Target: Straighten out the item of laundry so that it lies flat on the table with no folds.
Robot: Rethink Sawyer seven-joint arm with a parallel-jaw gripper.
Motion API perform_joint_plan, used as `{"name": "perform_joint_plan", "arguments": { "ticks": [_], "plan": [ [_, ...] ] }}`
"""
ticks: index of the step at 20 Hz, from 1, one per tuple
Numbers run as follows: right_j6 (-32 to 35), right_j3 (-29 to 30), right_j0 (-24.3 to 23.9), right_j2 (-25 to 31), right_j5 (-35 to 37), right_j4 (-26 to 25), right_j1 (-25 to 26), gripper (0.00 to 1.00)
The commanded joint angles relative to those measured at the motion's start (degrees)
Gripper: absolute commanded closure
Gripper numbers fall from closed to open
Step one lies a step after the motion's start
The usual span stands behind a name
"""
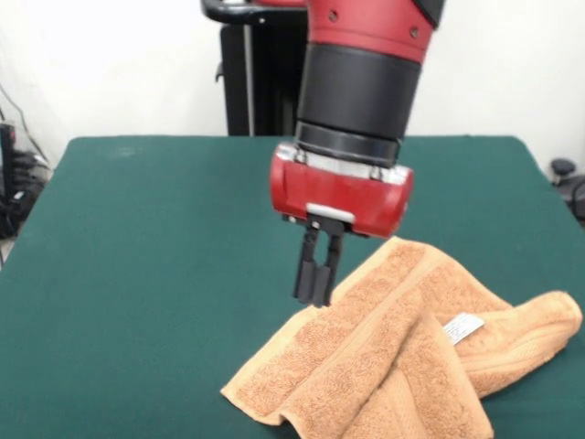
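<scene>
The item of laundry (402, 361) is an orange-tan terry towel lying rumpled on the front right part of the green table (137, 265). Several layers are folded over one another, and one end is rolled out to the right. A small white label (463, 326) shows on top. My gripper (313, 294) hangs from the red and black arm over the towel's far left edge. Its two black fingers are pressed together, shut, with the tips well above the cloth. No cloth is visibly lifted between them.
Green felt stretches bare to the left and behind the towel. The towel's lower edge runs out of the picture at the bottom. Dark cables (14, 183) hang beyond the table's left edge, and a black object (569, 178) sits off its right edge.
</scene>
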Motion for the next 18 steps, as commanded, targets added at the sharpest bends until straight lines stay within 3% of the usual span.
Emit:
{"name": "perform_joint_plan", "arguments": {
  "ticks": [1, 18],
  "plan": [
    [8.8, 2.6, 3.1, 4.4, -1.7, 0.6, 6.3, 1.00],
    [7.0, 3.1, 1.3, 5.9, -3.9, 0.2, 7.6, 1.00]
  ]
}}
